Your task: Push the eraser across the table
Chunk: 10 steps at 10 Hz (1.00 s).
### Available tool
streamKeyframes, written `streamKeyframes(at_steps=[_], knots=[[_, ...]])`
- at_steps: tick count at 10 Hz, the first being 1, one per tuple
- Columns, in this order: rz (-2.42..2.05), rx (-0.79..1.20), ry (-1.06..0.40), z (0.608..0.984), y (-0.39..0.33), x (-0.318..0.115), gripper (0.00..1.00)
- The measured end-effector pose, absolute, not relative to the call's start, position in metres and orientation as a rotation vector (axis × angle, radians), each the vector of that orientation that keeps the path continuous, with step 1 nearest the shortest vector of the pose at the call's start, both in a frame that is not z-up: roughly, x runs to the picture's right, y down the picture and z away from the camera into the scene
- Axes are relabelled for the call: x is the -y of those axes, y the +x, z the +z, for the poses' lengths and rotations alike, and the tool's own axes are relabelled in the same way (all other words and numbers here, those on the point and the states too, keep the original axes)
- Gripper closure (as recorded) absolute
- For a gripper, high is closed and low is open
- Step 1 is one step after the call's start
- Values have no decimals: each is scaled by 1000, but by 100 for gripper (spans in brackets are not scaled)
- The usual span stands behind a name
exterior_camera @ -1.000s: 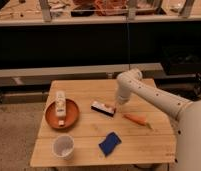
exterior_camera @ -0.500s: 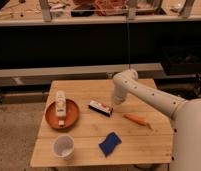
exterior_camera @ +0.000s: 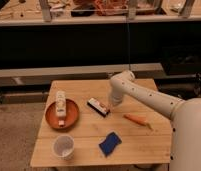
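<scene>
I had gripper (exterior_camera: 110, 106) low, just right of eraser (exterior_camera: 98, 107) mid-table (exterior_camera: 144, 150); finger state — could not tell. Risk: off-centre shove spins eraser, drives it into plate (exterior_camera: 50, 117) holding bottle (exterior_camera: 60, 102).

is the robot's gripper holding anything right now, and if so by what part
Nothing looks held. The gripper is down at the right end of the eraser on the table, placed to push it; whether it touches cannot be told.

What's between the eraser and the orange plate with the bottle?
Bare table only, in the camera view: nothing lies between the eraser and the plate. The gripper is on the eraser's other side.
</scene>
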<state>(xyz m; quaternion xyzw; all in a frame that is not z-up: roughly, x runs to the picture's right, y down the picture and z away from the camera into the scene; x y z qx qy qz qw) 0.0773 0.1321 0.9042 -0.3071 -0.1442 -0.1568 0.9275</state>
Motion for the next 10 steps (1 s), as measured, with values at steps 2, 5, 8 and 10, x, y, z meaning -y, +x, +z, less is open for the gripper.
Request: streamKeyframes(at_steps=[2,5,8,10], knots=[[-353,316,-627,902,60,-138,98],[-391,336,-622,900,45,-142,98],[-420,341,-619,906,31,-135,98],[-438,343,-618,907,26,-136,98]])
